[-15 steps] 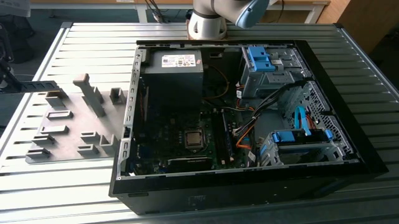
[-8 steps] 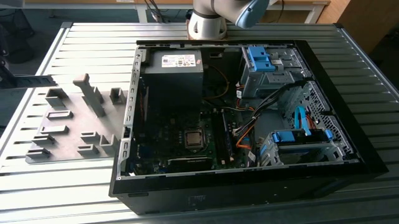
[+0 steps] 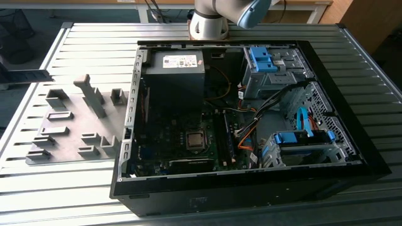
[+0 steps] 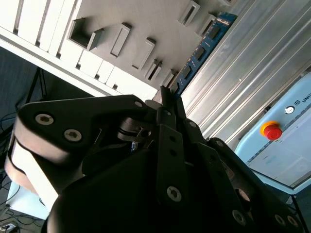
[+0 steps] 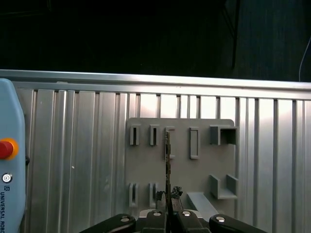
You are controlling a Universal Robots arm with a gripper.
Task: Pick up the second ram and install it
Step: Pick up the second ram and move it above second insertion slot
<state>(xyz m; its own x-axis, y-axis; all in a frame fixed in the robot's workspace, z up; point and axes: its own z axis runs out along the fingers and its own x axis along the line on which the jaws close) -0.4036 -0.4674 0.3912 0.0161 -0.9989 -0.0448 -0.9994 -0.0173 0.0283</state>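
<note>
Presently: second ram, a blue-green stick with dark chips, gripped at one end between the clenched jaws and projecting straight out past their tips; it is seen edge-on in the first wrist view. Behind it lies a grey fixture plate on the ribbed metal counter. An open computer case sits beside the plate, centre-right of the exterior view.

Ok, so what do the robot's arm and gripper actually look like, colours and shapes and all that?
The arm is silver-grey metal with a light blue cap on one joint. The gripper is matte black: flat linkage bars narrowing toward the tips, studded with silver screws. A pale rounded housing sits behind it.
</note>
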